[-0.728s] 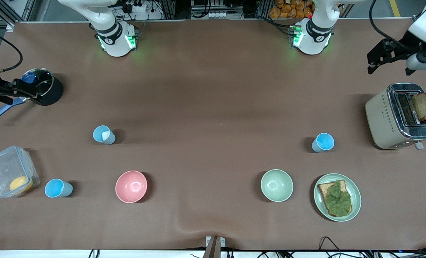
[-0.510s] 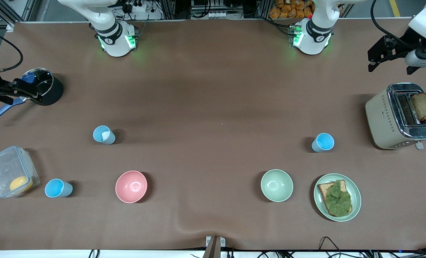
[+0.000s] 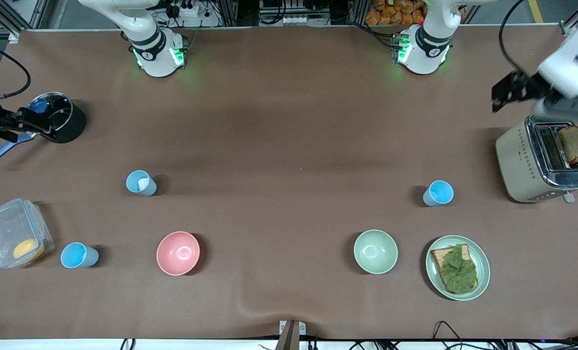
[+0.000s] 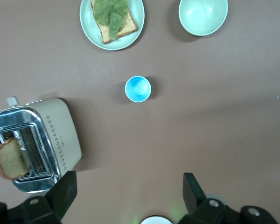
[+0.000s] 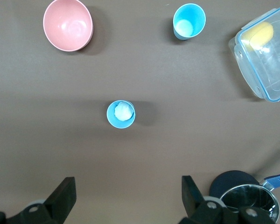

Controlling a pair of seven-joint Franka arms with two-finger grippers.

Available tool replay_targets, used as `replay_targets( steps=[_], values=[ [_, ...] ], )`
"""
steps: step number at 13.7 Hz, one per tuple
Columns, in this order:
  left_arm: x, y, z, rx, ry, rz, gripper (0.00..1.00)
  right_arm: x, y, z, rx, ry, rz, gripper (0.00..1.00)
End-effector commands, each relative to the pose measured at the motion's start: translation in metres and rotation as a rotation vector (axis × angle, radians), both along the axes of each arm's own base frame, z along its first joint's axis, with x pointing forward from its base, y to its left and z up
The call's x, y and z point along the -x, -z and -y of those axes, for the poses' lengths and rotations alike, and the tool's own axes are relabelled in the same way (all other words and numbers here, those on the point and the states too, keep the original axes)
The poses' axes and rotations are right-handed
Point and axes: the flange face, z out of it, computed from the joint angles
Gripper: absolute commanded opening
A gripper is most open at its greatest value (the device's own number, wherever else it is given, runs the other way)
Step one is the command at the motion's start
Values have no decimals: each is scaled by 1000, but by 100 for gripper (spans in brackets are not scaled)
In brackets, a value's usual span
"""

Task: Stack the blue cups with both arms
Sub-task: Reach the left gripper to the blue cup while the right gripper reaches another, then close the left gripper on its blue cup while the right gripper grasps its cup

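We see three blue cups standing upright on the brown table, none stacked. One cup [image 3: 438, 193] sits toward the left arm's end, near the toaster [image 3: 544, 158] and farther from the front camera than the plate [image 3: 458, 267] with lettuce on toast. A second cup [image 3: 140, 183], with something pale inside, stands toward the right arm's end, farther from the front camera than the pink bowl [image 3: 178, 253]. The third cup [image 3: 78, 255] is just beside the clear lidded box [image 3: 16, 239], between it and the pink bowl. The green bowl [image 3: 375, 251] sits beside the plate, apart from it.

Left gripper [image 3: 524, 92] hangs in the air over the table edge next to the toaster, fingers spread wide and holding nothing; its wrist view shows both fingers [image 4: 63, 193] apart with the first cup well clear of them. A slice of bread [image 3: 574, 144] sticks out of the toaster slot.

Right gripper [image 3: 14, 127] hangs by the black pot [image 3: 60, 119] at the right arm's end, fingers released and empty; its wrist view shows the second cup [image 5: 121, 114] well apart from them
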Motion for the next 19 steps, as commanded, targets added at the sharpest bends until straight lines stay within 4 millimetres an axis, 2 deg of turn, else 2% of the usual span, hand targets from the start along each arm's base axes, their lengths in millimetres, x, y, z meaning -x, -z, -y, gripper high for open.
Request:
replay_targets(
  steps=[1, 2, 4, 6, 8, 10, 12, 15, 17, 19],
  values=[
    [-34, 28, -14, 40, -37, 42, 100, -6, 6, 5, 9, 18, -27, 100],
    [-46, 52, -29, 69, -69, 26, 100, -11, 23, 3, 5, 15, -57, 100],
    [-68, 120, -29, 92, -84, -17, 100, -14, 49, -7, -15, 3, -150, 100],
    [-80, 183, -24, 89, -104, -18, 100, -20, 71, -8, -18, -9, -192, 100],
    [-82, 239, -16, 95, -127, 22, 100, -31, 113, -5, -20, -6, -255, 100],
    [-80, 283, -17, 99, -131, 42, 100, -42, 149, -11, -15, -16, -269, 100],
    [-84, 317, -24, 73, -126, 22, 100, -38, 194, -28, -24, -30, -265, 100],
    [-89, 341, -59, 20, -133, 17, 100, -25, 244, -30, -29, -15, -233, 100],
    [-88, 359, -67, 23, -146, 7, 100, -20, 264, -30, -22, -10, -197, 100],
    [-77, 381, -67, 22, -145, -24, 100, -16, 282, -28, -14, -3, -156, 100]
  ],
)
